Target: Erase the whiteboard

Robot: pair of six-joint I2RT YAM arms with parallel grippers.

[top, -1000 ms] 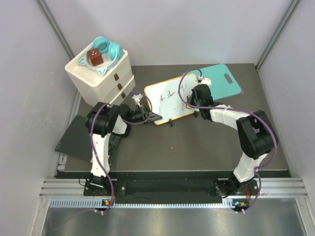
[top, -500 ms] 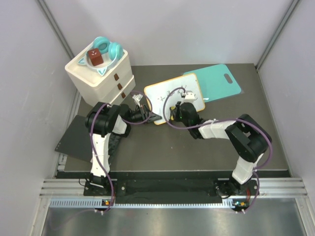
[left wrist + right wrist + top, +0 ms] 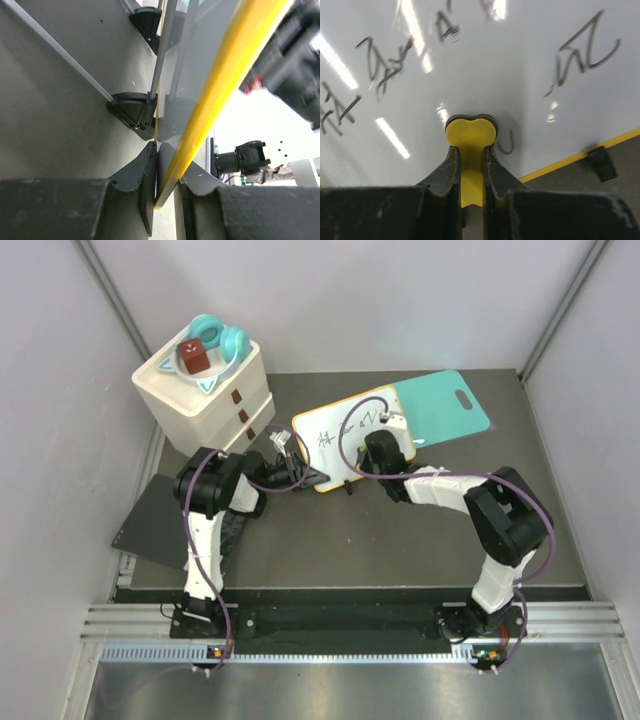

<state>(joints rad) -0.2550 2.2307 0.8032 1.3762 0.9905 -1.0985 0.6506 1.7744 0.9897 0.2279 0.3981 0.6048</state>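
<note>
1. Whiteboard [image 3: 330, 445] is being kept tilted on the surface [image 3: 400, 530], just left of the teal cutting board [image 3: 450, 405].
2. Its yellow frame [image 3: 225, 85] is being clamped at the end farthest from the cutting board by the left pincer [image 3: 167, 185].
3. A yellow eraser [image 3: 470, 132] is being pinched by the nearly closed right pincer [image 3: 470, 165] and pressed against the handwriting, nearer the cutting board.

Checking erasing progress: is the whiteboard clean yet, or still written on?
Still written on: black handwriting shows across the whiteboard in the right wrist view, and in the top view too.
</note>
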